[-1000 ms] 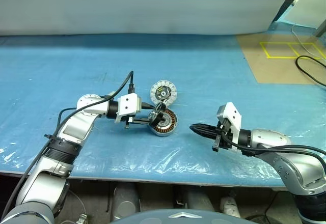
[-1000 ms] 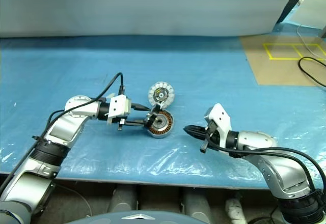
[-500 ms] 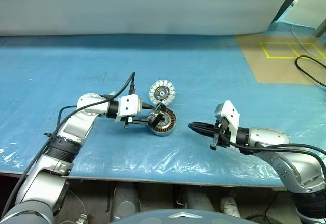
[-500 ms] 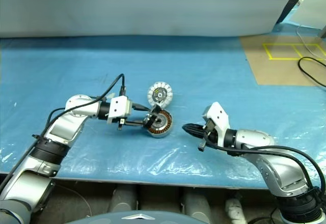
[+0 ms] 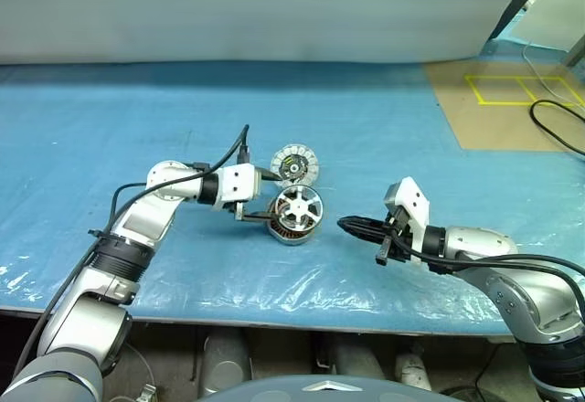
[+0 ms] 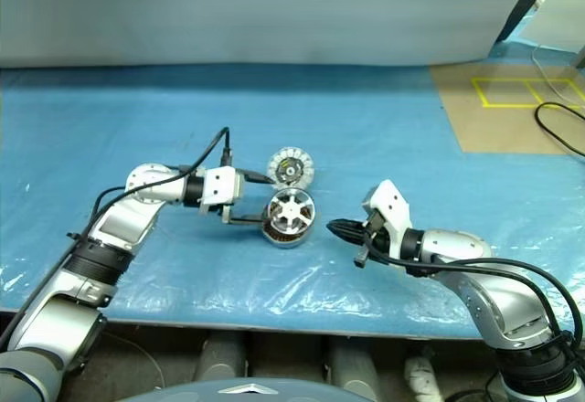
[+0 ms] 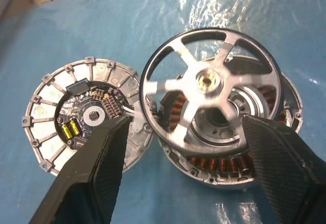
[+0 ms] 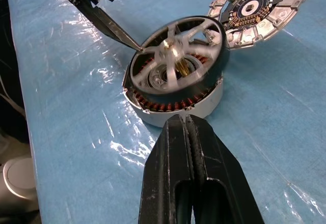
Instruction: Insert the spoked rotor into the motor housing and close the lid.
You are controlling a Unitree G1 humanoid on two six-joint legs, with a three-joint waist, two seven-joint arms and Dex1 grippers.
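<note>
The left gripper (image 7: 173,147) has its jaws spread apart, one finger on each side of the wheel and neither one pressing it, so the grip reads as released. Between and just beyond those jaws sits the spoked rotor (image 5: 300,206), lying face-up on top of the motor housing (image 5: 291,232), its flat face nearly level and its hub over the housing's silver centre. It looks slightly tilted and not fully sunk: in the left wrist view the copper windings show below the rotor's dark rim on the near side, so I judge it resting in the mouth of the housing, not pressed home.

The right gripper (image 5: 355,227) has its jaws clenched on nothing, tips pointing toward the housing from the robot's right side, near it but apart.

The lid (image 5: 293,163) lies flat on the blue desk (image 5: 411,137) just behind the housing, its edge touching or almost touching the housing's rim, circuit side up with the yellow-green marks showing.

The relation that matters next: the lid lies just beyond the left jaws, on their far side, while the right jaws have the housing between them and the lid. The left arm is the nearer one to pick the lid up and carry it the short way over the rotor; the rotor may first need seating square.
</note>
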